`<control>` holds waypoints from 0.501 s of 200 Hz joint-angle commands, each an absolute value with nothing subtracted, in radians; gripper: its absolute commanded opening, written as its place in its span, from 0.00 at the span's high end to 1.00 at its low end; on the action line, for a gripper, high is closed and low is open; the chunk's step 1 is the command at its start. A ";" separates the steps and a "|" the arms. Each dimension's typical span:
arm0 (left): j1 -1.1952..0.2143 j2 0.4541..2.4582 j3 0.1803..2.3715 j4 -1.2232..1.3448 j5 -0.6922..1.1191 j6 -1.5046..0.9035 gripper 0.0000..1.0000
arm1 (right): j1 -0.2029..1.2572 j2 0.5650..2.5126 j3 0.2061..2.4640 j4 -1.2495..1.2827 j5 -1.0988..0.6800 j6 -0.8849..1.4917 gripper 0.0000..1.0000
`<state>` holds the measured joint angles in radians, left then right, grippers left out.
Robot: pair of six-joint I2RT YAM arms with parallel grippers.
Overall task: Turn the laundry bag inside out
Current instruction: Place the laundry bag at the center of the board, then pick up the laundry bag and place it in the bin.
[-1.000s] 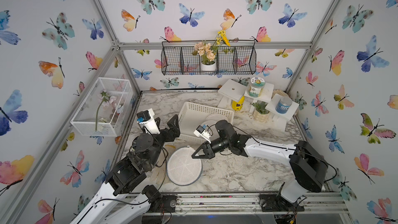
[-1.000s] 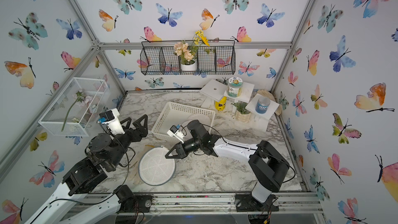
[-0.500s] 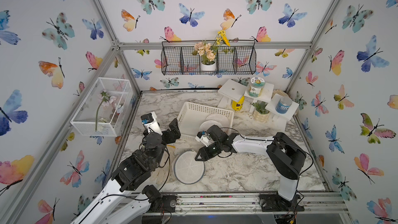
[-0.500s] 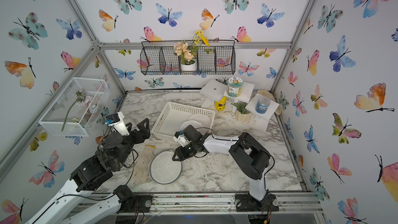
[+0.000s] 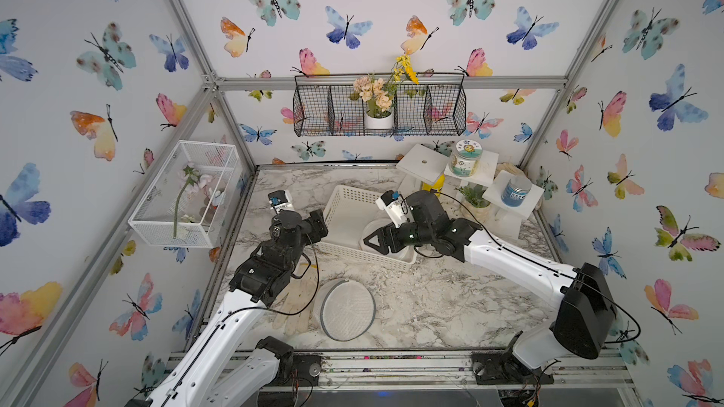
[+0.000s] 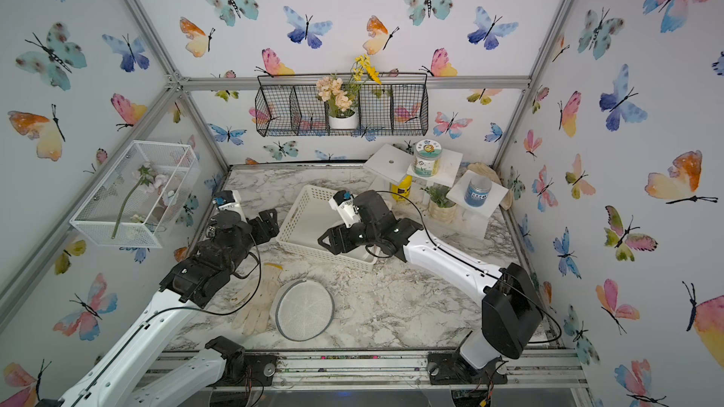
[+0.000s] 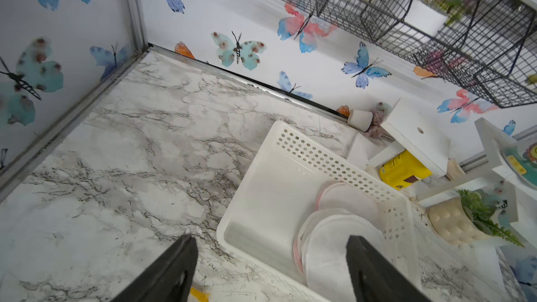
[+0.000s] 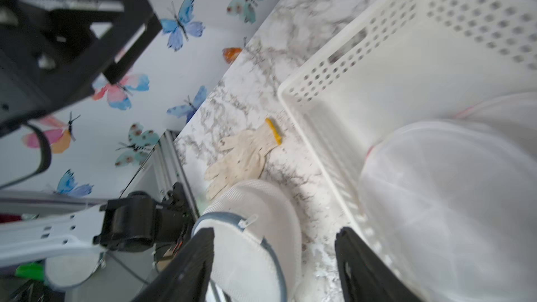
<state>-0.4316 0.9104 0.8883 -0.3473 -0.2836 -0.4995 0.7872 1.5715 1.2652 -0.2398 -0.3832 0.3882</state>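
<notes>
Two pincers gape wide, empty: left pincer (image 7: 270, 245) at the white perforated basket's (image 5: 352, 199) nine o'clock, right pincer (image 8: 274, 233) above it. Round grey-rimmed mesh laundry bag (image 5: 346, 309) lies at the marble counter's (image 5: 431, 299) six o'clock, seemingly touching a cream glove (image 6: 254, 311).

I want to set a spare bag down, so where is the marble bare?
Bare: the back-left corner, behind and left of the basket, and the front right, between the bag and the right arm's base. Crowded: back right with stands and plant; the glove abuts the bag at front left.
</notes>
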 commanded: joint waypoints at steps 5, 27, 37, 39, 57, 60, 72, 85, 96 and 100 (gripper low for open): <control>-0.427 0.990 0.876 -0.289 -0.115 -0.491 0.16 | 0.732 1.663 1.348 -0.384 -0.198 0.374 0.30; -0.427 1.077 0.859 -0.204 0.071 -0.422 0.10 | 0.692 1.696 1.378 -0.403 -0.148 0.375 0.30; -0.428 1.131 0.873 -0.197 0.133 -0.413 0.09 | 0.677 1.703 1.373 -0.391 -0.140 0.365 0.30; -0.428 1.142 0.879 -0.201 0.143 -0.412 0.09 | 0.674 1.706 1.373 -0.391 -0.139 0.363 0.30; -0.430 1.250 0.942 -0.245 0.196 -0.395 0.09 | 0.640 1.735 1.370 -0.391 -0.132 0.346 0.30; -0.429 1.264 0.950 -0.243 0.205 -0.392 0.09 | 0.634 1.743 1.370 -0.392 -0.134 0.343 0.30; -0.429 1.308 0.971 -0.235 0.224 -0.385 0.09 | 0.616 1.770 1.373 -0.393 -0.145 0.328 0.30; -0.428 1.330 0.974 -0.198 0.236 -0.380 0.08 | 0.613 1.803 1.384 -0.407 -0.148 0.302 0.31; -0.428 1.336 0.971 -0.162 0.238 -0.378 0.08 | 0.612 1.828 1.398 -0.417 -0.158 0.288 0.31; -0.429 1.336 0.970 -0.152 0.237 -0.376 0.08 | 0.613 1.837 1.402 -0.416 -0.164 0.284 0.31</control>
<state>-0.4313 1.3369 0.9512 -0.2279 0.1566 -0.4095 0.6201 1.7859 1.3682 -0.3729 -0.1772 0.3367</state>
